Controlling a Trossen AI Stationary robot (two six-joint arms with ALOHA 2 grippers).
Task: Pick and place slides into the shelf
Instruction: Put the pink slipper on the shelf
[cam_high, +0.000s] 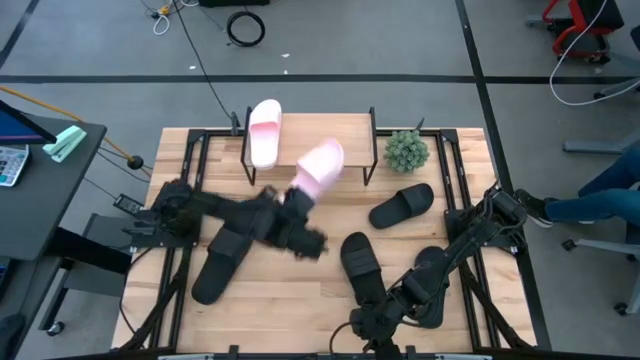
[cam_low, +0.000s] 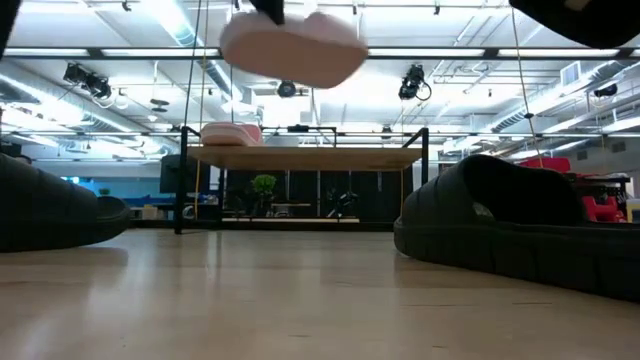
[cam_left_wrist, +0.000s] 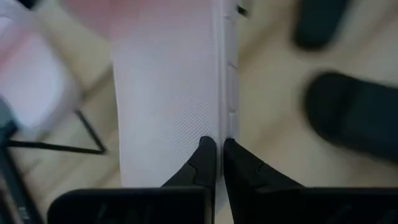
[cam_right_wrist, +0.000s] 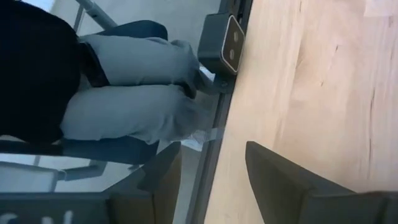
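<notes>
A pale pink slide (cam_high: 322, 163) hangs in my left gripper (cam_high: 298, 198), high over the table by the near edge of the shelf (cam_high: 345, 130); the low view shows this slide (cam_low: 295, 45) above shelf height. The second pink slide (cam_high: 265, 130) lies flat on the shelf's top board, at its left end. Black slides lie sole-down on the table (cam_high: 222, 262), (cam_high: 402, 205), (cam_high: 360, 262); one more (cam_high: 432, 268) is partly under the right arm. My right gripper (cam_high: 366, 325) waits open at the near edge. My left gripper (cam_left_wrist: 219, 152) is shut on the pink slide, pinching a thin edge (cam_left_wrist: 222, 127) beside its white textured face between the two fingertips. It holds the end nearest the arm. The slide is lifted clear and reaches from the fingers toward the shelf.
A small green plant (cam_high: 406, 150) stands at the shelf's right end. A black slide (cam_low: 520, 225) fills the right of the low view and another (cam_low: 50, 205) the left. A seated person's legs (cam_right_wrist: 130, 93) are beyond the near table edge, by a camera mount (cam_right_wrist: 225, 38).
</notes>
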